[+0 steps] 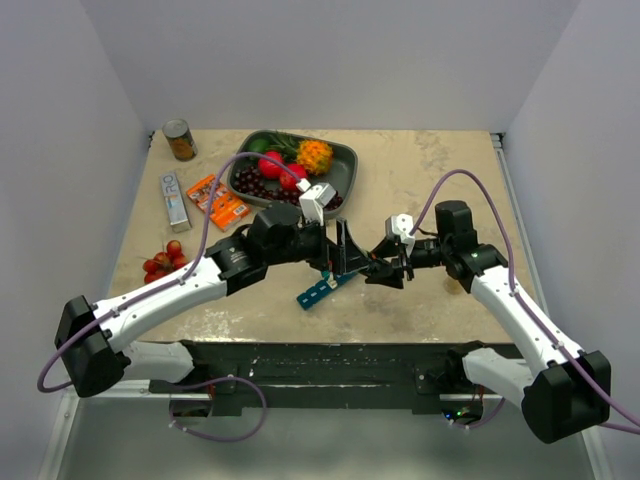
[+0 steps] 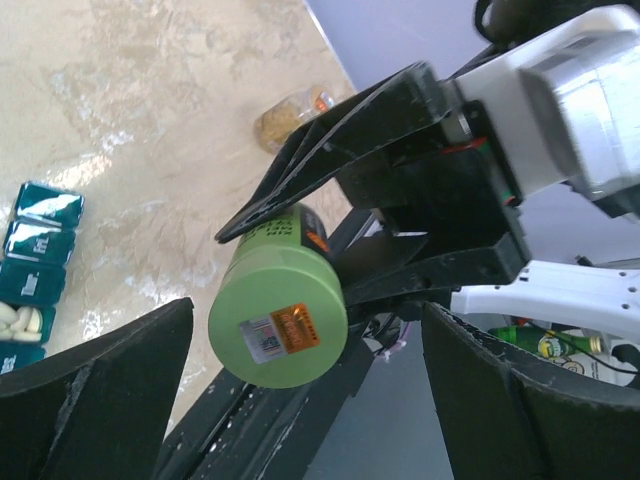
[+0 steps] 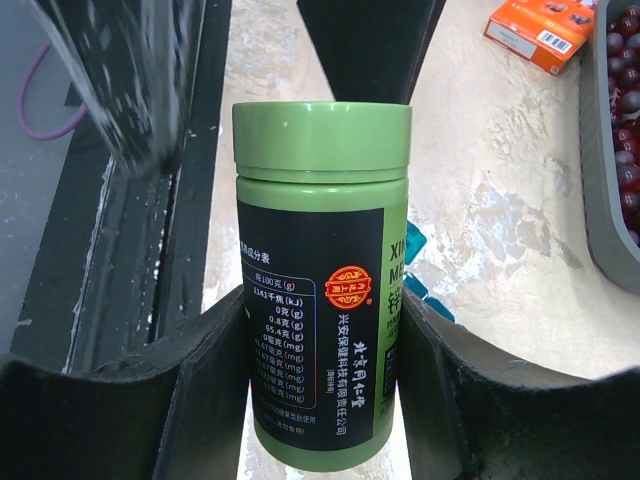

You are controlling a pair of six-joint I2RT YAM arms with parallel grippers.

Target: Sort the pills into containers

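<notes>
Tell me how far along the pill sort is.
Started, barely. Done: one open compartment of the teal organizer holds white pills; the others in view look closed. In hand: the right gripper is shut on a green bottle, cap on, with the left gripper open at its capped end. Left: uncapping and filling the rest.

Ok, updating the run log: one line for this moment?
right gripper: shut on green bottle | left gripper: open, at its cap | pill organizer: on table
</notes>
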